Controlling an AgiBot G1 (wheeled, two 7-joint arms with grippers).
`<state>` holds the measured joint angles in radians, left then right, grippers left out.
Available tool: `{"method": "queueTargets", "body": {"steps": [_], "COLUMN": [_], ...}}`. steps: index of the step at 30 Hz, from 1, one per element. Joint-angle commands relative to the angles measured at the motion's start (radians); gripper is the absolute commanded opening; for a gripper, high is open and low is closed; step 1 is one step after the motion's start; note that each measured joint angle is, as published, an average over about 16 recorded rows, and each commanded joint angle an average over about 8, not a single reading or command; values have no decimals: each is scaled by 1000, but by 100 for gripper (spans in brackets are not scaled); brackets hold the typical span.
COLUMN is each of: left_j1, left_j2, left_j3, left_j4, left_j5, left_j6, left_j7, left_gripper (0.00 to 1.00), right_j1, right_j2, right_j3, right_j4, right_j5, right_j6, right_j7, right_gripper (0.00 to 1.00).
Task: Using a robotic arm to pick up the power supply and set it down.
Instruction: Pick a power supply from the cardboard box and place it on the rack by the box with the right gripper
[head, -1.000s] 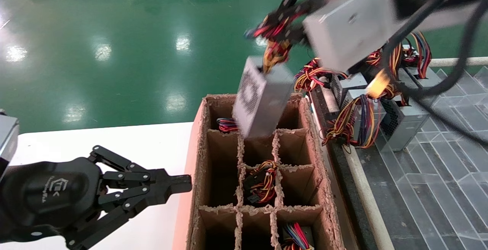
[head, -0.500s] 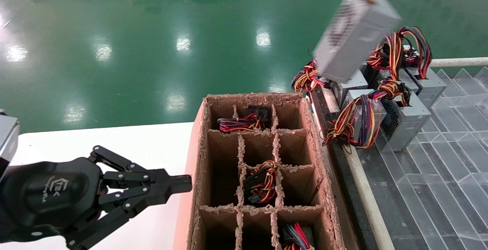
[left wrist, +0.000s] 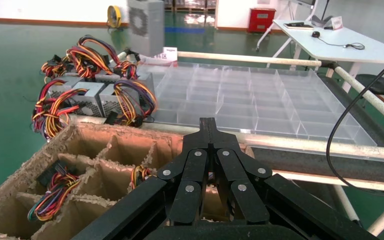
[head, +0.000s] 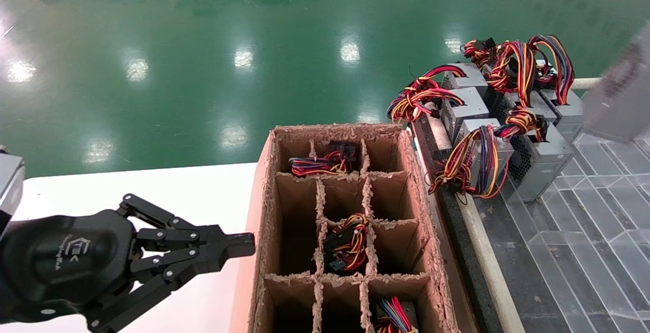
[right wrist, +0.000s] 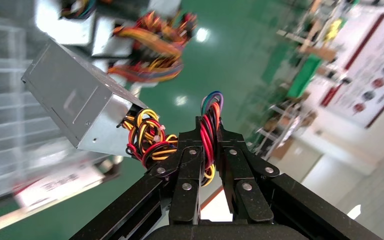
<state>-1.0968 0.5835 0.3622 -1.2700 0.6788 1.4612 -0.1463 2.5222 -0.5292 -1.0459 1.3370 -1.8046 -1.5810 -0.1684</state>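
Observation:
My right gripper (right wrist: 209, 131) is shut on the red-yellow-black wire bundle (right wrist: 207, 135) of the power supply (right wrist: 77, 107), a silver-grey metal box that dangles from those wires in the air. In the head view the power supply (head: 622, 94) is a blur at the right edge, above the clear tray; the right gripper itself is out of that view. The left wrist view catches the power supply (left wrist: 146, 25) held high beyond the pile. My left gripper (head: 249, 244) is parked low at the left, shut and empty, beside the cardboard box.
A cardboard box (head: 264, 211) with divider cells stands in the middle; some cells hold wired units (head: 348, 244). Several more power supplies (head: 538, 155) are piled right of it on a clear divided tray (head: 584, 231). A white table (head: 152, 191) lies under the left arm.
The power supply has swung up from over the box's far cells and travelled right, past the pile, to the right edge. The left arm has stayed still.

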Motion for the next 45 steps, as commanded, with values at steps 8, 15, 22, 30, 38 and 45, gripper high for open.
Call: {"method": "queueTargets", "body": {"steps": [8, 15, 22, 30, 38, 45], "left_j1": [0, 0, 0, 0, 0, 0], "left_j2": [0, 0, 0, 0, 0, 0], "left_j3": [0, 0, 0, 0, 0, 1], "left_j4": [0, 0, 0, 0, 0, 0], "left_j5": [0, 0, 0, 0, 0, 0], "left_j6": [0, 0, 0, 0, 0, 0], "left_j7": [0, 0, 0, 0, 0, 0], "left_gripper": [0, 0, 0, 0, 0, 0], "right_j1": [60, 100, 128, 115, 69, -3], "right_j2": [103, 155, 196, 240, 257, 217], "right_j3": [-125, -222, -309, -383, -419, -445], "right_j4": [4, 12, 14, 12, 1, -23], "right_j5": [37, 99, 156, 210, 211, 219], "right_j6": [-2, -1, 5, 26, 101, 206], "right_j7": [9, 19, 32, 54, 62, 60], "right_gripper": [0, 0, 0, 0, 0, 0]}}
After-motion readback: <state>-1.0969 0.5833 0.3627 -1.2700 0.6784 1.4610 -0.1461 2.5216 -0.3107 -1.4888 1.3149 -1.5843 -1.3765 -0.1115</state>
